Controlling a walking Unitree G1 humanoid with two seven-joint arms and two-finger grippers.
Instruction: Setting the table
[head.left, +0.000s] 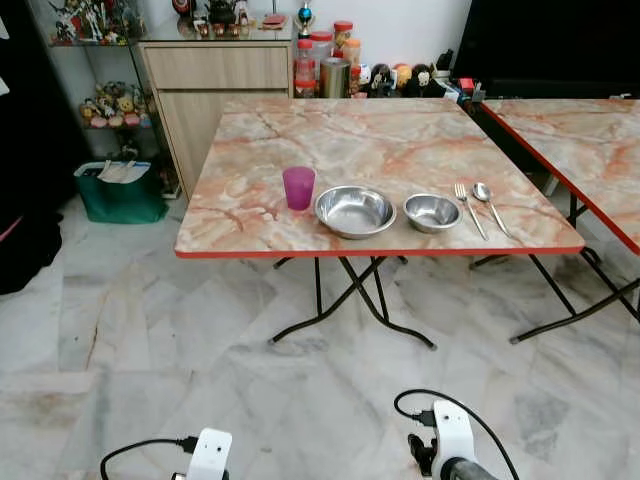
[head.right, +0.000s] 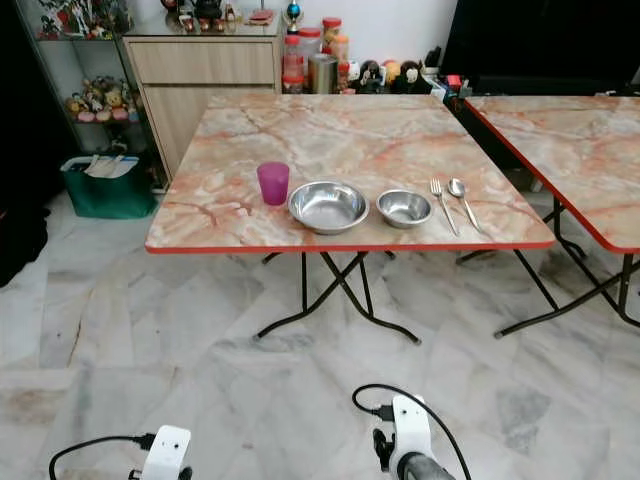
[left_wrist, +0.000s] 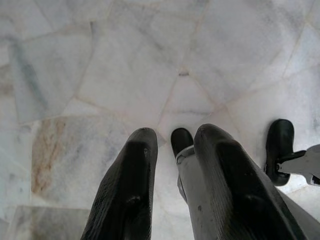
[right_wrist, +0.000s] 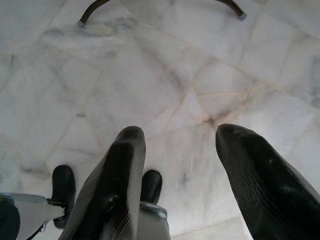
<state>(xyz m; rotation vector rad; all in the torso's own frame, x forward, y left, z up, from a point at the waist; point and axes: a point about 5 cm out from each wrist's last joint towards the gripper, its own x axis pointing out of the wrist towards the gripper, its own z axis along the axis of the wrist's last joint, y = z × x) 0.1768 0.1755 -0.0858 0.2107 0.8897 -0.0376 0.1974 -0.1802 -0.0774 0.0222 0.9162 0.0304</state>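
A marble-patterned folding table (head.left: 380, 140) with a red edge stands ahead of me. Along its near edge sit a purple cup (head.left: 298, 187), a large steel bowl (head.left: 355, 210), a small steel bowl (head.left: 432, 211), a fork (head.left: 468, 208) and a spoon (head.left: 488, 203), in a row from left to right. Both arms hang low, well short of the table. My left gripper (left_wrist: 176, 131) is open over the marble floor, empty. My right gripper (right_wrist: 181, 130) is open wider, also empty, with a table foot (right_wrist: 85, 17) beyond it.
A second marble table (head.left: 590, 130) stands close on the right. Behind are a wooden cabinet (head.left: 215, 70), jars (head.left: 320, 50) and a green bag (head.left: 120, 190) on the floor. Black crossed legs (head.left: 350, 300) spread under the table. Open floor (head.left: 300, 390) lies between me and the table.
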